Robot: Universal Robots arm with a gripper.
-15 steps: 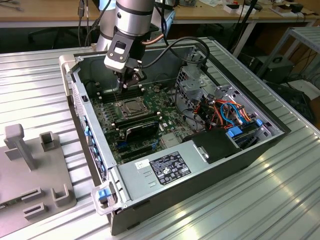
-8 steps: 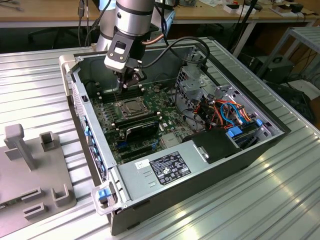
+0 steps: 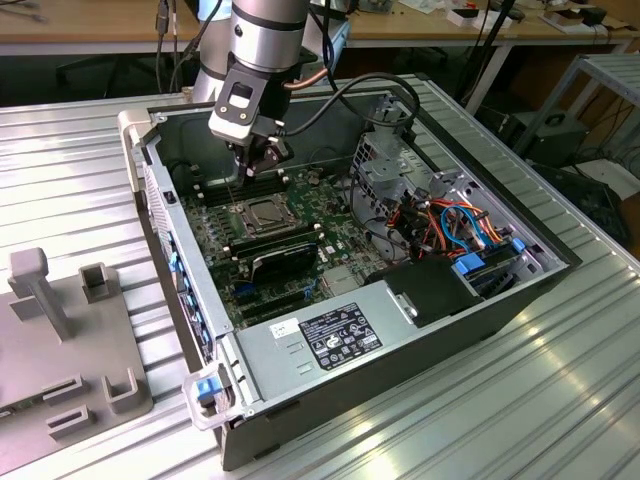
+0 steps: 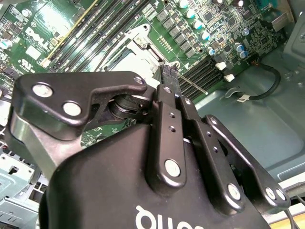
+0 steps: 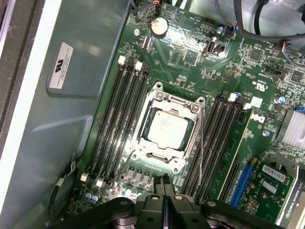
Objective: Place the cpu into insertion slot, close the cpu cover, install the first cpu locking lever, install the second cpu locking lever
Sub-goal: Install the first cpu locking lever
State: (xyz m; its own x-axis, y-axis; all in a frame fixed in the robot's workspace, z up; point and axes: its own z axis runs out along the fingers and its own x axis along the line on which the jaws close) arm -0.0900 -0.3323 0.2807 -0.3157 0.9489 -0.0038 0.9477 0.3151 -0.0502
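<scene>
One cpu (image 5: 166,125), one cpu cover (image 5: 172,103) and one insertion slot (image 5: 157,89). Four long black memory slots (image 5: 119,124) on each side of it, eight in all. One round battery (image 5: 158,27), one blue slot (image 5: 241,183).

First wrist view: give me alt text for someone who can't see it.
The cpu sits framed by the lowered cover, between rows of black memory slots on a green motherboard. The end effector, its tips together, is close beside the cover.
</scene>
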